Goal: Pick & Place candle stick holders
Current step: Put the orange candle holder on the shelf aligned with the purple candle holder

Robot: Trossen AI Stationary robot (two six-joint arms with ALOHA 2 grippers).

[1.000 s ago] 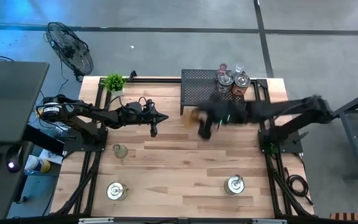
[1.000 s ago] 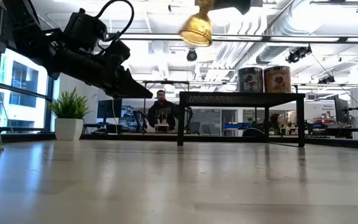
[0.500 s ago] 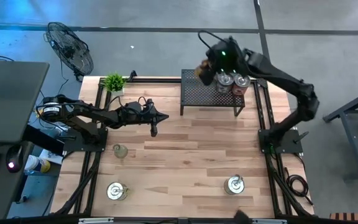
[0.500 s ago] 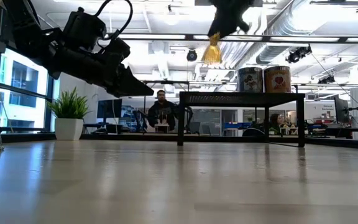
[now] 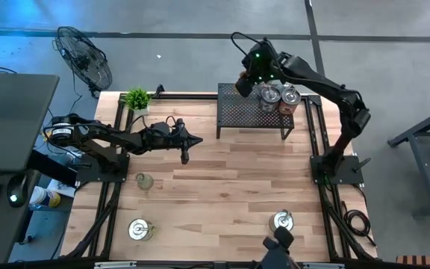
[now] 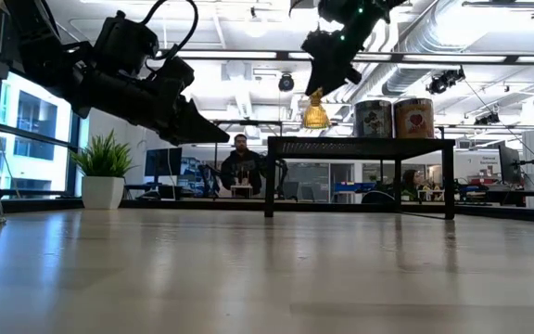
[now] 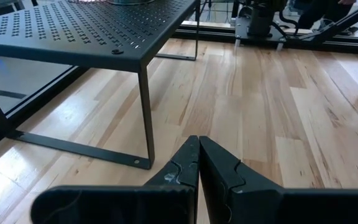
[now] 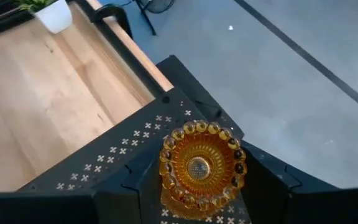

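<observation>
Above rack (image 5: pixel 254 113) far edge: right gripper (image 5: pixel 243 84) clamped on amber holder (image 8: pixel 202 165); left gripper (image 7: pixel 197 163) together mid-table.

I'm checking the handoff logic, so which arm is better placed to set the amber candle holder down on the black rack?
The right. Its hand already grips the amber holder just above the rack. The left hand is shut and empty, off to the rack's side.

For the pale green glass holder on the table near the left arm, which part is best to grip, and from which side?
Likely from straight above. The pale green glass holder stands upright and alone on the table, so fingers can close across its rim or upper wall. The left gripper, shut, is nearest.
</observation>
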